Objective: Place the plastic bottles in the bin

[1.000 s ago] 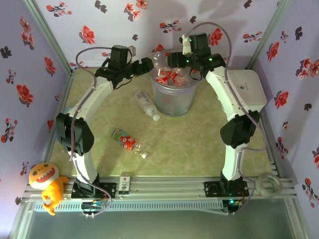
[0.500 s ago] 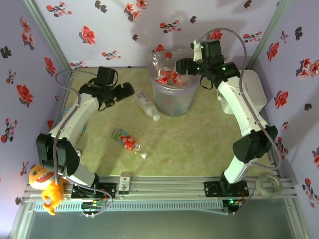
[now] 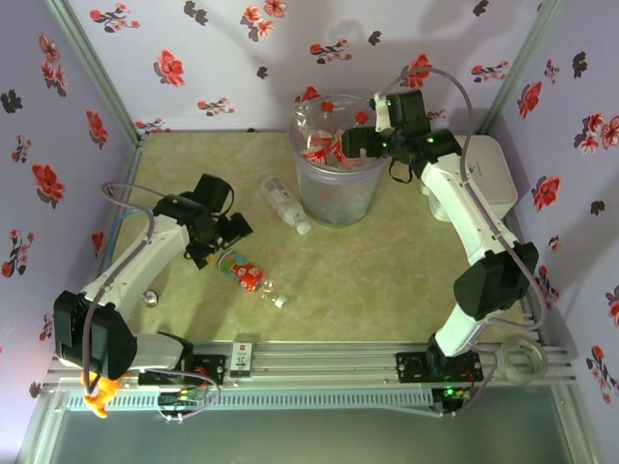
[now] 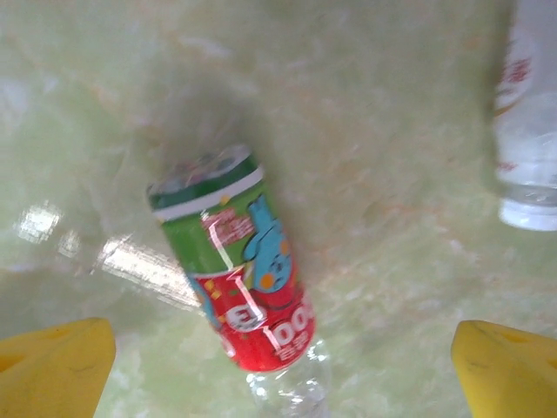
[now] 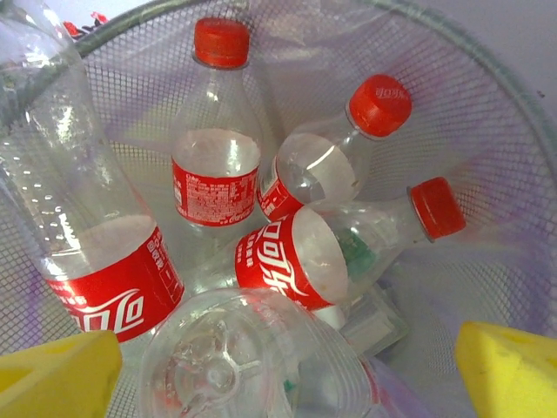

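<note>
having left the bin (image 3: 336,193), left claw (image 3: 223,242) hovers over bottle (image 3: 243,272).

Floral lilac walls (image 3: 222,48) enclose a green tabletop (image 3: 387,261).

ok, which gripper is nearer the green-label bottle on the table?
Left. The left gripper hovers right over the green-label bottle; the right gripper is away over the bin.

left gripper (image 3: 224,242) just beside a red-and-green bottle (image 3: 242,272) lying on the table (image 3: 387,280), clear bottle (image 3: 286,204) beside the bin (image 3: 334,208), right gripper (image 3: 350,147) over it
</note>
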`<state>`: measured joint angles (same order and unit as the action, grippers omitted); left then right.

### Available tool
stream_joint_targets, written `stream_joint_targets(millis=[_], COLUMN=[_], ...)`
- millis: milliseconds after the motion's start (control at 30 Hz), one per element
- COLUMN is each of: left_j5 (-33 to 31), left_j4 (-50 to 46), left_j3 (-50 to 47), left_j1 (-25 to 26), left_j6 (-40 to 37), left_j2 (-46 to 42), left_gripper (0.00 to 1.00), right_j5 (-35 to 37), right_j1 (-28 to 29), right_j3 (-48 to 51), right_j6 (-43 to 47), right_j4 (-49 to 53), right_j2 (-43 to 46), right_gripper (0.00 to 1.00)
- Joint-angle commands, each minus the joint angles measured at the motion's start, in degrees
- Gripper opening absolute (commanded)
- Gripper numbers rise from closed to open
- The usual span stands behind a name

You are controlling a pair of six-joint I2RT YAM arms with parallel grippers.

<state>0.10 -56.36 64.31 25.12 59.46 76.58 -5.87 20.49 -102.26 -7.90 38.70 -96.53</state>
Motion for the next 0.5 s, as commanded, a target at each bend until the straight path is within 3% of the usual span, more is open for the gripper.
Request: stream_joint_targets(millis=[0, 300, 467], left_j5=[-0.84, -0.69, -1.25], left_j4=[1.21, 10.38, 15.36], left_j3=[-3.47, -11.29, -12.15], left_j1=[2.93, 4.32, 4.24], left_j6=[8.38, 16.16, 16.53], left_j2=[0.69, 4.77, 8.01], left_gripper=[0.99, 0.89, 0.87], right_j5=[1.04, 1.43, 1.56], right_j1=[-0.48, -0.62, -0.63], right_j3=[1.38, 2.93, 4.0], right_j6=[0.53, 1.13, 1.09], right_j4=[-3.55, -4.4, -4.84], right_j2=[1.94, 3.76, 4.97], right_gripper=[0.99, 0.99, 0.99])
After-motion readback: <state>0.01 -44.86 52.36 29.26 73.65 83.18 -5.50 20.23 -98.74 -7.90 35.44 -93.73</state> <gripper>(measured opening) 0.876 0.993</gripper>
